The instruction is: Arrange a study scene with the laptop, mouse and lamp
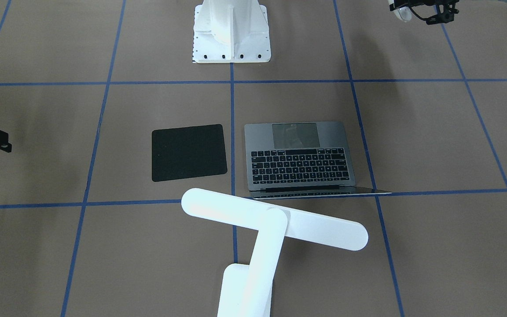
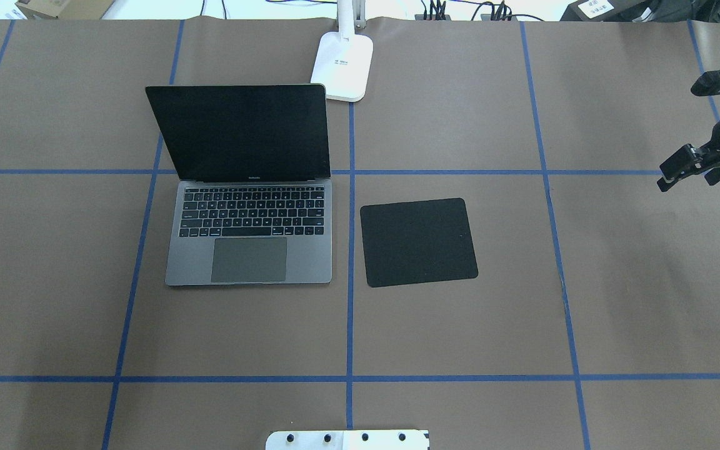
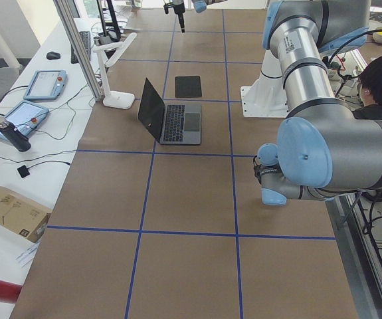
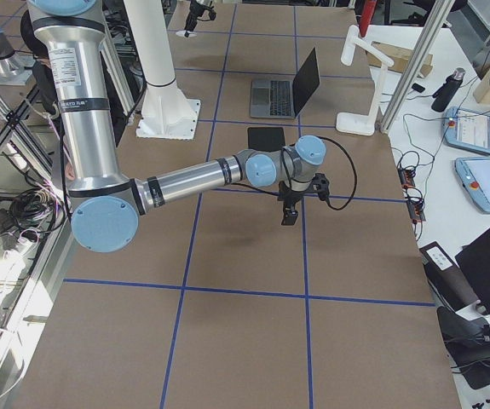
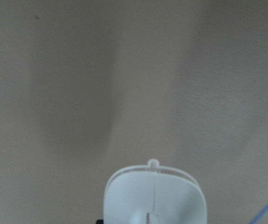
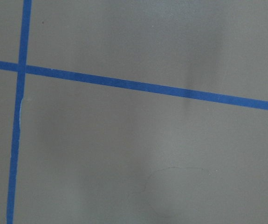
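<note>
The laptop (image 2: 250,244) lies open left of the table's middle, its screen upright; it also shows in the front view (image 1: 297,163). The lamp (image 1: 275,224) stands behind it at the far edge, its base (image 2: 342,65) on the table. My left gripper (image 1: 412,9) is shut on the white mouse (image 1: 402,15), held above the table on my left side, off the overhead view. The mouse fills the bottom of the left wrist view (image 5: 154,196). My right gripper (image 2: 685,165) hangs empty over the table's right end with its fingers apart.
A black square mat (image 2: 418,242) lies just right of the laptop, also seen in the front view (image 1: 189,152). The white bolted pedestal (image 1: 231,31) stands at the near edge. Blue tape lines cross the brown table (image 2: 460,325).
</note>
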Controlling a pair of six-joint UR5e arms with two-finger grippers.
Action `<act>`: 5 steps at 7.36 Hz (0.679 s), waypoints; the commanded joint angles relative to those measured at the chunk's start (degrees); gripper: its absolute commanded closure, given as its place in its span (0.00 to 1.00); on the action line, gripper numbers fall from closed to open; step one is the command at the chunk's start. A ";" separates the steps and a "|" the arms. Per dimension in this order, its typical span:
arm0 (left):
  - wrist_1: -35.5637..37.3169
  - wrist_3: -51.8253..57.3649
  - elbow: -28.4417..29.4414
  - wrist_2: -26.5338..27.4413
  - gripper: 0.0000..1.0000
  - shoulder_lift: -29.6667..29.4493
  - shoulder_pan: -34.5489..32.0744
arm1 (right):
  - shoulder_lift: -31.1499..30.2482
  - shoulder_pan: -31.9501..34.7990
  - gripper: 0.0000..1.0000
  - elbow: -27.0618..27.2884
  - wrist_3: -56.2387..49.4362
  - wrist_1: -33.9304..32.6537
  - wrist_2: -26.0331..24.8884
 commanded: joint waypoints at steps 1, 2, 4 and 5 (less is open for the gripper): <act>6.59 0.17 -6.42 -1.11 0.47 -2.28 -5.92 | 0.00 -0.01 0.01 -0.18 0.14 -0.07 0.20; 16.02 0.26 -9.92 -1.11 0.47 -6.30 -6.81 | 0.09 -0.01 0.01 -0.52 0.14 -0.07 0.20; 37.11 1.66 -16.09 -1.20 0.48 -16.92 -9.97 | 0.18 -0.01 0.01 -1.23 -0.30 -0.07 0.20; 45.48 1.84 -16.37 -2.68 0.48 -24.20 -12.25 | 0.18 -0.01 0.01 -1.67 -0.47 -0.07 0.20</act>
